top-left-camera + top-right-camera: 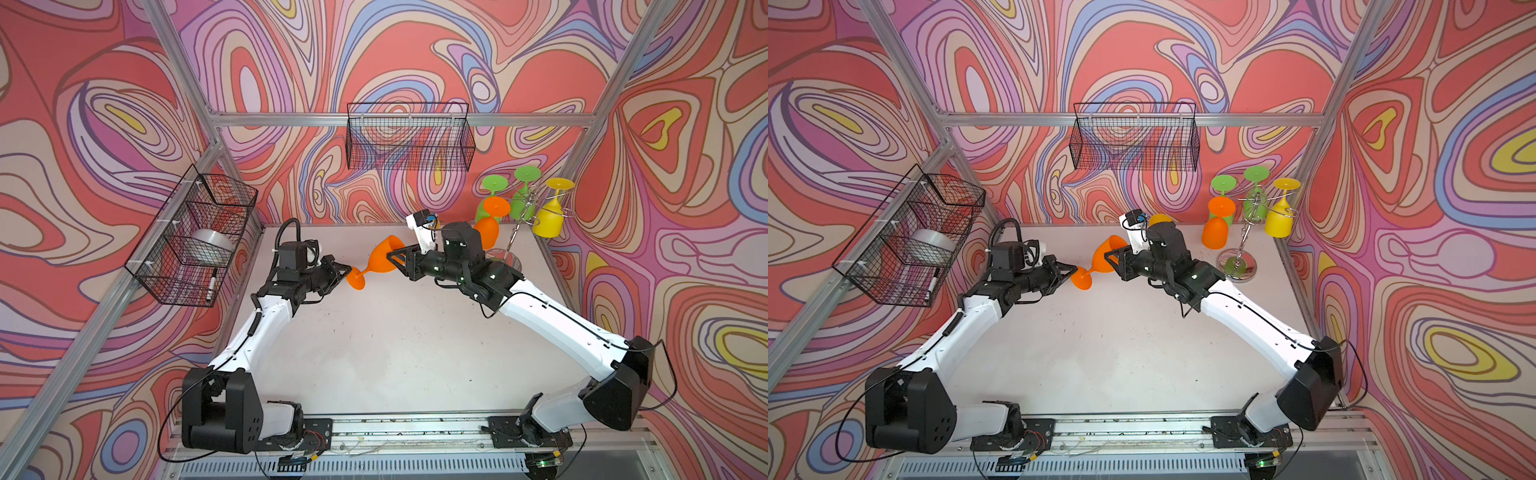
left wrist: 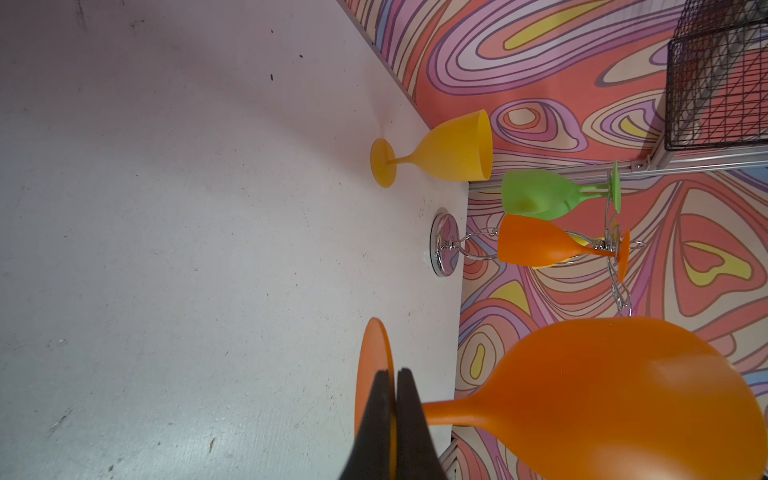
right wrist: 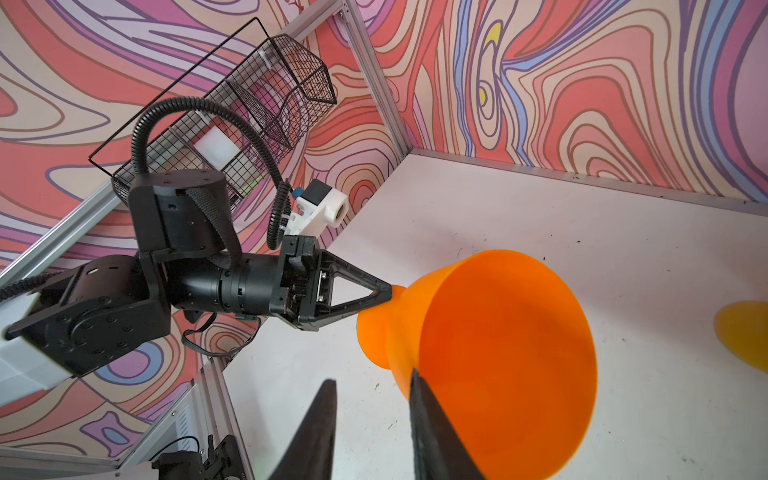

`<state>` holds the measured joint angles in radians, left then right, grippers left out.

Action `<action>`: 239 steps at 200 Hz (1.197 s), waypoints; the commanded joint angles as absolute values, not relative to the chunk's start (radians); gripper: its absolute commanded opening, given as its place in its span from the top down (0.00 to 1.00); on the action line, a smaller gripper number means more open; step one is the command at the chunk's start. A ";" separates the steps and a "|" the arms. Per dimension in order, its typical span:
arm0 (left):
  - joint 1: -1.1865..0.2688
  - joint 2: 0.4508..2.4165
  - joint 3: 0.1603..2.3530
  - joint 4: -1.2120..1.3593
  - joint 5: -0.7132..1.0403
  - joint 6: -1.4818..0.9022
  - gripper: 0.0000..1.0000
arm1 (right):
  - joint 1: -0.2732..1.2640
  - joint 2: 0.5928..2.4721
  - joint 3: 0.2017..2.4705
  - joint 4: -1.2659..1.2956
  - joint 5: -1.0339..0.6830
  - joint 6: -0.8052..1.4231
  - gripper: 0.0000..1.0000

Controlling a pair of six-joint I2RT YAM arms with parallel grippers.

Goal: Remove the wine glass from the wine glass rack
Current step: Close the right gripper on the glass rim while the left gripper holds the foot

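Wine glass aslant: foot low in left jaws, mouth toward right jaws.

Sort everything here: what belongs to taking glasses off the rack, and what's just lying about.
Job: rack; orange glass, foot pinched by left gripper; right gripper at its rim.
Lying about: back basket; side basket; silver roll; pen.

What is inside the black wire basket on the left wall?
The basket holds a silvery round object in its middle compartment and a pen in the nearest one. The mesh blurs finer detail.
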<state>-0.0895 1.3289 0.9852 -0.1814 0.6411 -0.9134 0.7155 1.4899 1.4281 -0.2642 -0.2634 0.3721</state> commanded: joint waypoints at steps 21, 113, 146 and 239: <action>-0.078 1.301 0.976 -0.143 0.659 -0.920 1.00 | 0.713 1.514 1.437 -0.227 -0.298 0.380 0.71; -0.075 1.296 0.958 -0.117 0.668 -0.940 1.00 | 0.713 1.531 1.451 -0.211 -0.316 0.367 1.00; -0.072 1.299 0.954 -0.115 0.667 -0.936 1.00 | 0.713 1.523 1.451 -0.213 -0.322 0.365 1.00; -0.064 1.299 0.950 -0.131 0.668 -0.910 1.00 | 0.713 1.478 1.491 -0.288 -0.243 0.300 0.74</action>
